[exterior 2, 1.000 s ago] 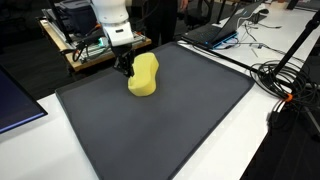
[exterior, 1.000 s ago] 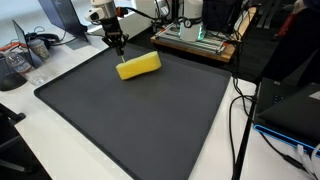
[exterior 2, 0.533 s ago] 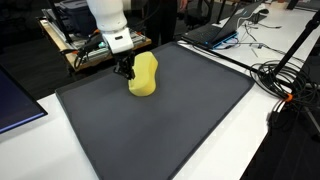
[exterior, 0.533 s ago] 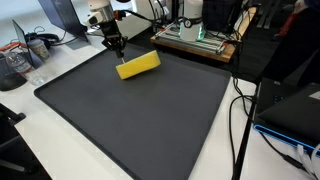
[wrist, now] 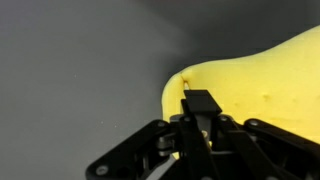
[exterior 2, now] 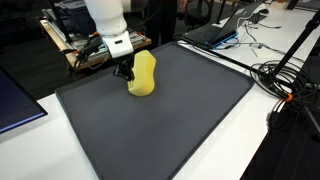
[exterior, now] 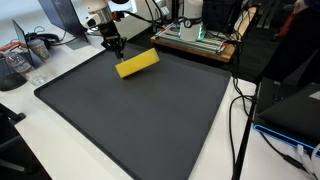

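The sponge (exterior: 137, 64) is tilted up near the far edge of the black mat (exterior: 130, 120). At one end of it the gripper (exterior 2: 124, 72) stands almost upright, and in the wrist view its fingers (wrist: 200, 100) are pressed together with a thin pale stick between them, the tip just at the sponge's edge. They seem closed to hold the stick against the soft foam, not to grasp it.

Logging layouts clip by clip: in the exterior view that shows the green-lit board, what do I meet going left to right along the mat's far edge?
claw → yellow block → green-lit board → dark case
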Robot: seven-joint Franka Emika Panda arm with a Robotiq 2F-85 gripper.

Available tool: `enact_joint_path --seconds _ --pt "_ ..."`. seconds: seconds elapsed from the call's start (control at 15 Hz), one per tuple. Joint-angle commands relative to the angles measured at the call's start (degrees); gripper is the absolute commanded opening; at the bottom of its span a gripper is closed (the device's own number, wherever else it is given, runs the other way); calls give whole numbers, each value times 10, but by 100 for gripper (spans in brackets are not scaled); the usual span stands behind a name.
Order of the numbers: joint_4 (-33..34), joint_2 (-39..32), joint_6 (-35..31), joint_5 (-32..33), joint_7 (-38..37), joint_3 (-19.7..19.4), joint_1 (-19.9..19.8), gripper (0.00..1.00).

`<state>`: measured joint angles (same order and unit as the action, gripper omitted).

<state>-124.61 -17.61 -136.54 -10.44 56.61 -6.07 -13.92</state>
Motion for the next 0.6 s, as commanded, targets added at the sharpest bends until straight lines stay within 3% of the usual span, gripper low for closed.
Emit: enact_joint_path --seconds 0.0,0.53 --pt "54 -76 29 3 -4 7 -17 3" --pt "140 -153 107 0 -5 11 -46 3"
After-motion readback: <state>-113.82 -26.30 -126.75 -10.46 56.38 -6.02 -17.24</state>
